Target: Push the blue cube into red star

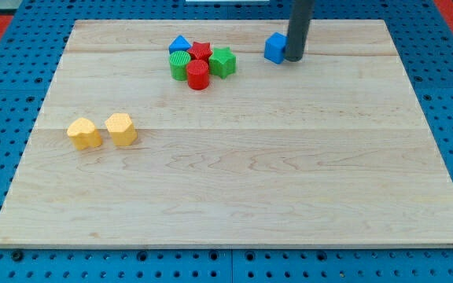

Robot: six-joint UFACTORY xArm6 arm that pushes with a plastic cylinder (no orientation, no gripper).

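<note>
The wooden surface holds everything. There is no pincer, just my tip, touching the blue cube on its right. The red star waits left of the cube. Push straight left, slowly.

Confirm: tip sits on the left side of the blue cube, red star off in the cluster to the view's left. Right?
Not quite. In the camera view my tip sits against the right side of the blue cube, not the left. The red star is indeed in the cluster to the view's left.
</note>
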